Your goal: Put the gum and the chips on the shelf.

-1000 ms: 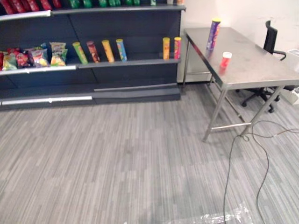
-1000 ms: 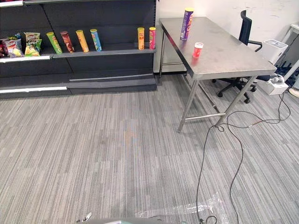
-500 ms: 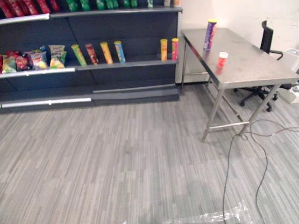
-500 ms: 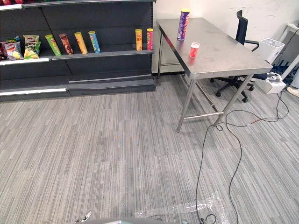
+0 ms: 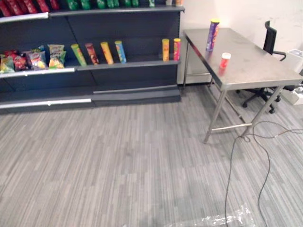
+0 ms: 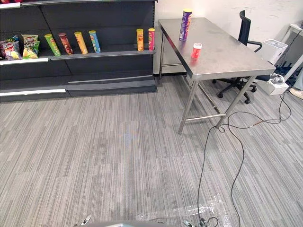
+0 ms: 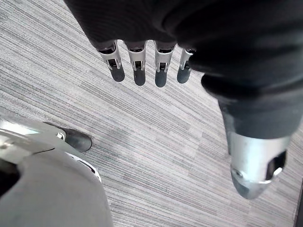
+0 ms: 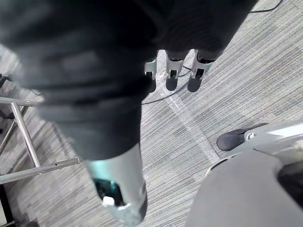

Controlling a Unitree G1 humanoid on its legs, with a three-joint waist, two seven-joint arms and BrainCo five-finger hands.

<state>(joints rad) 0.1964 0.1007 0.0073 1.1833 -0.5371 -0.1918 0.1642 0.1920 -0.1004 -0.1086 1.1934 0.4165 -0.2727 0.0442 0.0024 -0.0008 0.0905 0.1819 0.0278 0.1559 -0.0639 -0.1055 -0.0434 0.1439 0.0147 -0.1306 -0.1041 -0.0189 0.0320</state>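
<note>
The chips (image 5: 212,34) and gum (image 5: 225,60) wait on the table (image 5: 255,66), too far off; left hand (image 7: 138,56) and right hand (image 8: 173,75) hang loose, empty.

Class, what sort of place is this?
Likely a mock shop in an office or lab: a shelf stocked with chip cans and snack bags, beside a steel table and an office chair.

Steel table (image 6: 227,54); black office chair (image 6: 245,28) just behind it; clear plastic sheet (image 6: 189,210) on carpet (image 6: 118,142).
</note>
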